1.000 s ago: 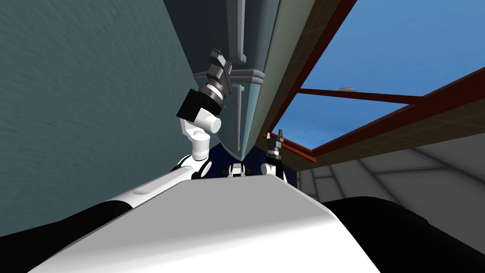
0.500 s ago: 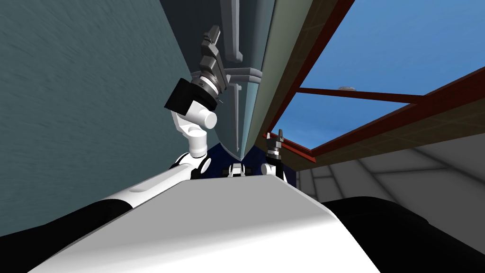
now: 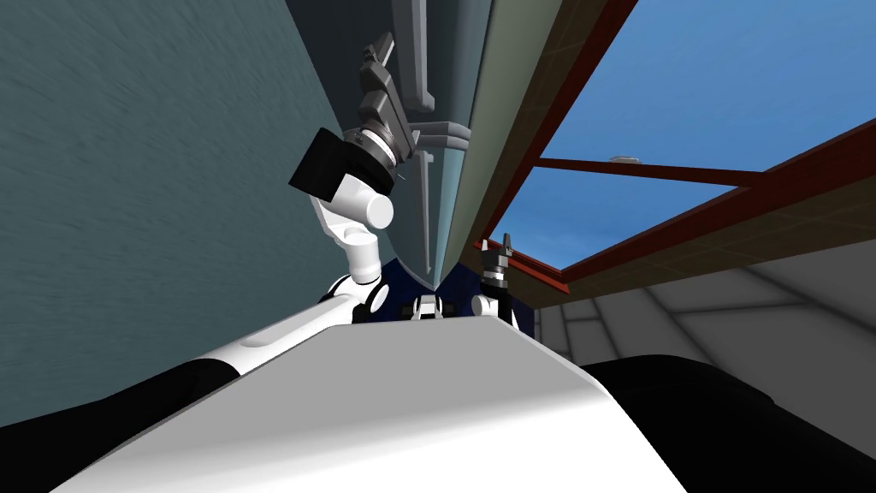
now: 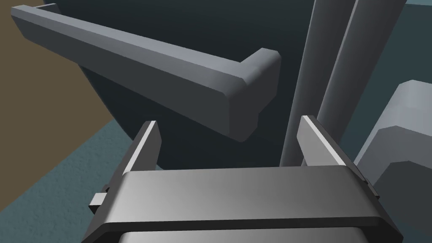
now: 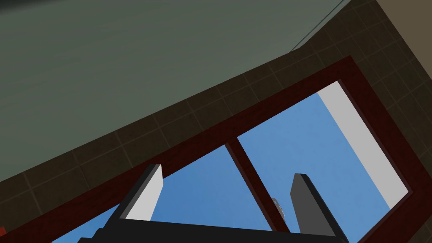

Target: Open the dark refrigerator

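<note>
Upward along the front of the refrigerator (image 3: 338, 34) is where the left arm (image 3: 351, 214) has travelled over the last second. The left jaws now sit higher on the dark door (image 4: 211, 21) and closer to the long grey handle (image 3: 419, 60).

In the left wrist view the left jaws are released, and their two fingers (image 4: 145, 143) stand wide apart with nothing between them. The handle (image 4: 139, 59) runs as a thick grey bar slantwise across the door. Its bent end lies just beyond the fingertips, roughly in line with the gap between them, and neither finger touches it. A pair of slim grey bars (image 4: 329, 63) rises close behind one finger, and a pale grey block (image 4: 400, 126) sits just past that.

The right arm (image 3: 496, 265) hangs low beside the chest, well apart from the door. The right jaws are also released, with their fingers (image 5: 145, 194) spread and holding nothing.
</note>
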{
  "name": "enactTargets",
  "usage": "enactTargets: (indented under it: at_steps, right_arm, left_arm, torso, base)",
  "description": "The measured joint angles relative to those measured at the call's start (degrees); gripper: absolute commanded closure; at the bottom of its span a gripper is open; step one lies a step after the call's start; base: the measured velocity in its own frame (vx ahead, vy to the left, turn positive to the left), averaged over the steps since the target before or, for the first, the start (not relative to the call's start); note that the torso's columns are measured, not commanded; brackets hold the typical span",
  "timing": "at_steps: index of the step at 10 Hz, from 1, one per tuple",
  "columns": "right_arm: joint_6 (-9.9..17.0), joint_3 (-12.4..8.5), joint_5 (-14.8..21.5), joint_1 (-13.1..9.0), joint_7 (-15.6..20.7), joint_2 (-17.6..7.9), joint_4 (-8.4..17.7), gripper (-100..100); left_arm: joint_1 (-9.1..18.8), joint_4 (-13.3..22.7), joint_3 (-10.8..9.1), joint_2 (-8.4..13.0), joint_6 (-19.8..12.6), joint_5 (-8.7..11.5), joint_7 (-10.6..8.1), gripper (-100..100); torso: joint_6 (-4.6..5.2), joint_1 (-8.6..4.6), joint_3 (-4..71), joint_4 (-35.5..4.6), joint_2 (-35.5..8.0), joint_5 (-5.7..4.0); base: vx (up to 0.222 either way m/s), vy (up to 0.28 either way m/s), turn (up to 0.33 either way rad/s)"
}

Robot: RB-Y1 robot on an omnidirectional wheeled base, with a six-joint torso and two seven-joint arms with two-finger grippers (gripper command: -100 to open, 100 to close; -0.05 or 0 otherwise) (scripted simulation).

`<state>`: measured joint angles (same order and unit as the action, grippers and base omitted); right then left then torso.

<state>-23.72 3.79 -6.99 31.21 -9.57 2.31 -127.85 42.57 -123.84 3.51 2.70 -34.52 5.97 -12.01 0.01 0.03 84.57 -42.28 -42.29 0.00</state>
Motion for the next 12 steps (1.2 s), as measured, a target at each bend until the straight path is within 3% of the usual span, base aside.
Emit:
enactTargets:
  at_steps: [3,8,9,12]
  right_arm:
    - [0.0,0.0,0.0,0.0,0.0,0.0,0.0,0]
    - [0.0,0.0,0.0,0.0,0.0,0.0,0.0,0]
    - [0.0,0.0,0.0,0.0,0.0,0.0,0.0,0]
    - [0.0,0.0,0.0,0.0,0.0,0.0,0.0,0]
  left_arm:
    - [0.2,0.0,-0.35,-4.2,-0.4,0.3,-0.45,-100]
    - [3.8,-1.2,-1.60,-4.4,-4.7,0.1,-1.15,-100]
    - [3.9,-1.2,-1.64,-4.4,-5.0,0.1,-1.19,100]
    - [1.2,-0.5,-0.87,-4.1,-1.6,0.3,-0.66,100]
  torso:
    - [-0.01,-0.02,0.0,0.0,0.0,0.00]
    - [-0.01,-0.02,0.0,0.0,0.1,0.00]
    - [-0.01,0.03,-0.1,0.0,-0.1,0.01]
    - [0.05,-0.05,-0.1,0.1,-0.1,-0.02]
  base:
    - [0.000,0.000,0.000]
    - [0.060,-0.021,0.017]
    - [-0.032,0.006,-0.008]
    - [-0.074,0.035,-0.020]
